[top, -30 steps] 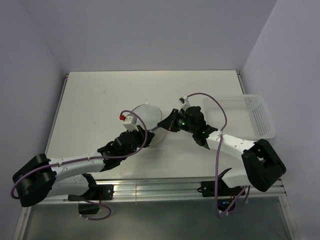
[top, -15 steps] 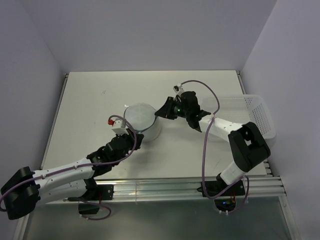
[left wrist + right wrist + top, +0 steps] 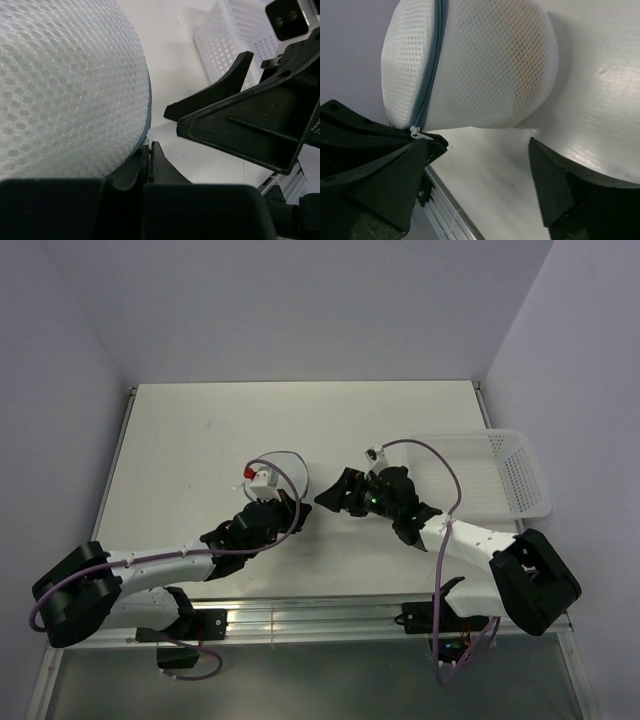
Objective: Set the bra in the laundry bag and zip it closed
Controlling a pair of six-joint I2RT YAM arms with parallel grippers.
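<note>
The laundry bag (image 3: 470, 65), a white mesh dome, rests on the table with its grey-blue zipper rim (image 3: 432, 60) closed. Its white pull tab (image 3: 417, 133) lies at the black tips of my left gripper. A faint beige tint shows through the mesh. The bra itself is hidden. My left gripper (image 3: 148, 150) is shut, pinching the bag's lower edge at the rim (image 3: 148, 107). My right gripper (image 3: 485, 145) is open just short of the bag, with only bare table between its fingers (image 3: 240, 130). In the top view the two grippers (image 3: 292, 505) (image 3: 335, 495) face each other mid-table.
A white perforated basket (image 3: 520, 475) stands at the right edge of the table, behind my right arm, and shows also in the left wrist view as a basket (image 3: 225, 40). An aluminium rail (image 3: 330, 615) runs along the near edge.
My right gripper has opened wide and drawn back toward the near side, off the bag. The left arm shifted along with the bag, its gripper staying shut.
</note>
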